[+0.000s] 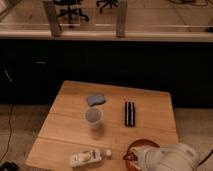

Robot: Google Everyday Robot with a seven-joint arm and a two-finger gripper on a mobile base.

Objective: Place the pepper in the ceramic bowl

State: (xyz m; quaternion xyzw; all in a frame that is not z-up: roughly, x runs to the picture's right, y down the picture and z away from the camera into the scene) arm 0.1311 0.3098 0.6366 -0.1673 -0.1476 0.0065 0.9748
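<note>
The ceramic bowl [141,144] is a glossy orange-red dish at the table's front right corner. Only its far rim and left side show, because my white arm [167,158] covers the rest. My gripper [132,157] is at the bowl's left side, low over its inside. A small dark red piece, the pepper [128,154], shows at the gripper's tip just inside the bowl's left rim. I cannot tell whether the gripper still holds it.
On the wooden table [65,125] stand a translucent greyish cup [93,118], a blue sponge [96,99] behind it and a black oblong object [130,113]. A pale bottle [90,158] lies near the front edge. A dark counter wall rises behind the table.
</note>
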